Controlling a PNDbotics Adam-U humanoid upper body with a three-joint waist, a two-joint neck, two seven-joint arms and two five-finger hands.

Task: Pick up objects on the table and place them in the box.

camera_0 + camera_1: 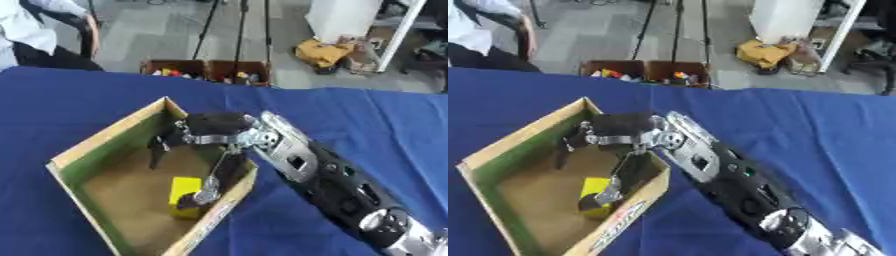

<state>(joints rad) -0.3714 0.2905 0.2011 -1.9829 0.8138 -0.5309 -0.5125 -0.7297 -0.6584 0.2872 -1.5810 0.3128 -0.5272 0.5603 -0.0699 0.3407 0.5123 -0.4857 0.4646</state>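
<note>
Yellow block (183,194) lying in the cardboard box (105,137), with the right hand (214,131) reaching in above it.

Small and blocky with flat faces, the yellow piece sits on the box's plain brown floor near the near-right wall. The box is open-topped, its inner walls green and its rim raw cardboard, set askew on the smooth blue tablecloth (367,115). The hand, black with silver metal links, comes in over the right wall; its fingers (208,187) hang down, relaxed and spread, one tip at the block, nothing gripped.
</note>
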